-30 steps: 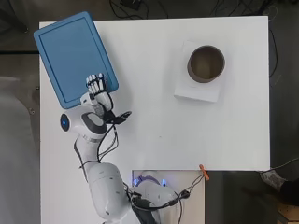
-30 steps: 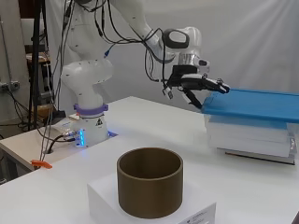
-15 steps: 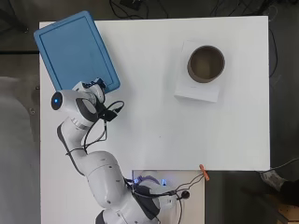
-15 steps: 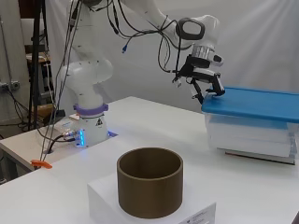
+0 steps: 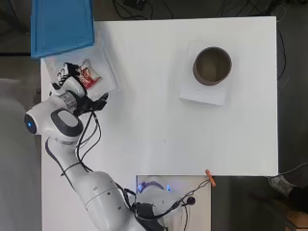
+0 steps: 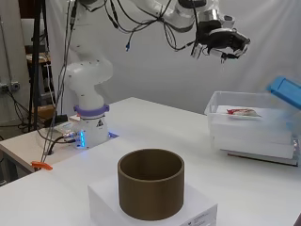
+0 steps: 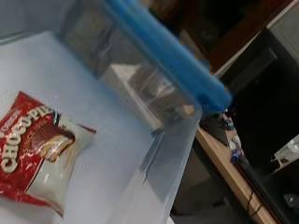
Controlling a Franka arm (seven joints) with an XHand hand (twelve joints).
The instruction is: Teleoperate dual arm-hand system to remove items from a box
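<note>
hand (image 6: 220, 40): high above the box (image 6: 221, 101), fingers curled, holding nothing
snack (image 5: 89, 74): lies flat in the box, right below the hand
lid (image 5: 61, 25): off, at the box's far side

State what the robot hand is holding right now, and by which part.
Nothing. The robot hand hovers above the open clear box; the snack packet lies untouched inside.

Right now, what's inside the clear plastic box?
One red and white snack packet lies flat inside the clear plastic box. In the overhead view, the hand covers part of the box, so anything beneath it is hidden.
</note>
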